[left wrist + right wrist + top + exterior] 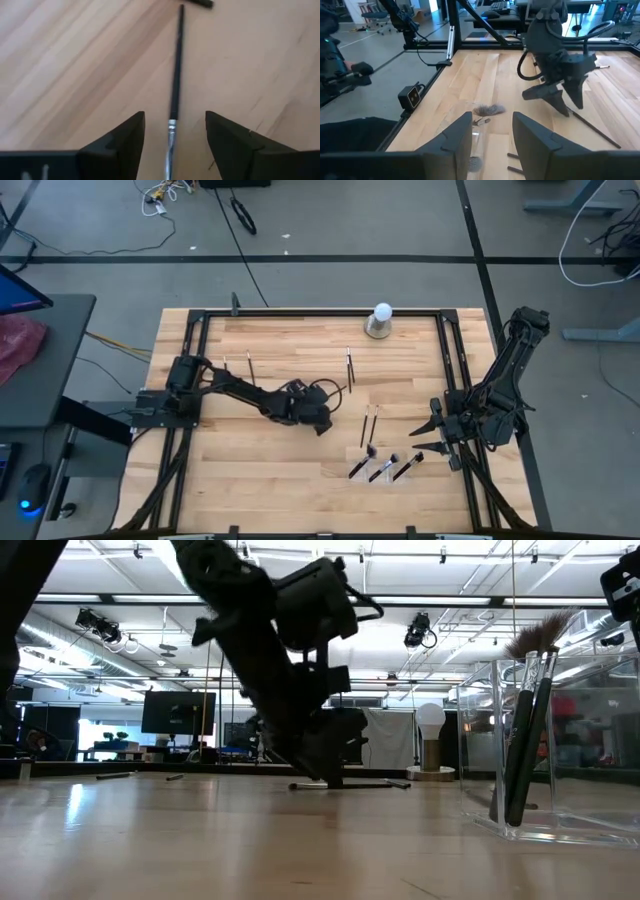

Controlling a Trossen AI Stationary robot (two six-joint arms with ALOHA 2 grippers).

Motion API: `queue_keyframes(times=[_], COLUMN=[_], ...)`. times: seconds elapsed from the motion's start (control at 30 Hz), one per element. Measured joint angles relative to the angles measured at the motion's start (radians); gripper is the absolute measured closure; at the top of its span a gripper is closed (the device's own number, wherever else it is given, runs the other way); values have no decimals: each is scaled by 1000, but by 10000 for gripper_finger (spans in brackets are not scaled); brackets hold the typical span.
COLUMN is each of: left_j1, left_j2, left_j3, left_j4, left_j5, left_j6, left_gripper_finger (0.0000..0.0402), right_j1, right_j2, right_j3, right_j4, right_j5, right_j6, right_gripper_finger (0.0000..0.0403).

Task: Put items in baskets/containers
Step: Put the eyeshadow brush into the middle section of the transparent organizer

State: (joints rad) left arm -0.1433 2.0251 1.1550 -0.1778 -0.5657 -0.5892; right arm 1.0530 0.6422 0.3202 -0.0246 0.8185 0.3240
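Observation:
My left gripper is low over the middle of the table, open. Its two fingers stand on either side of one slim dark brush, near the silvery ferrule. That brush lies flat on the wood and also shows in the right wrist view. The clear tray sits toward the near right and holds three brushes, one of them fan-shaped. Two brushes lie just beyond the tray, and others lie farther back. My right gripper waits open at the right of the tray.
A white ball on a grey round base stands at the far edge. A black metal frame runs around the tabletop. Bare wood lies at the near left of the table.

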Motion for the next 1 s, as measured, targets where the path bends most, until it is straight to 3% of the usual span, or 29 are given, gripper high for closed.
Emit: queue_keyframes(times=[0.23, 0.47, 0.73, 1.0], left_j1=[41, 58, 50, 50], left_j2=[-3, -10, -13, -25], left_j3=[-136, -208, -238, -246], left_j4=[303, 333, 356, 394], left_j5=[18, 112, 176, 193], left_j6=[133, 204, 193, 186], left_gripper_finger=[212, 261, 381, 390], right_j1=[0, 0, 0, 0], right_j2=[0, 0, 0, 0], right_j3=[0, 0, 0, 0], right_j4=[0, 0, 0, 2], right_j5=[0, 0, 0, -22], right_j6=[-7, -7, -8, -11], right_gripper_finger=[261, 261, 261, 261])
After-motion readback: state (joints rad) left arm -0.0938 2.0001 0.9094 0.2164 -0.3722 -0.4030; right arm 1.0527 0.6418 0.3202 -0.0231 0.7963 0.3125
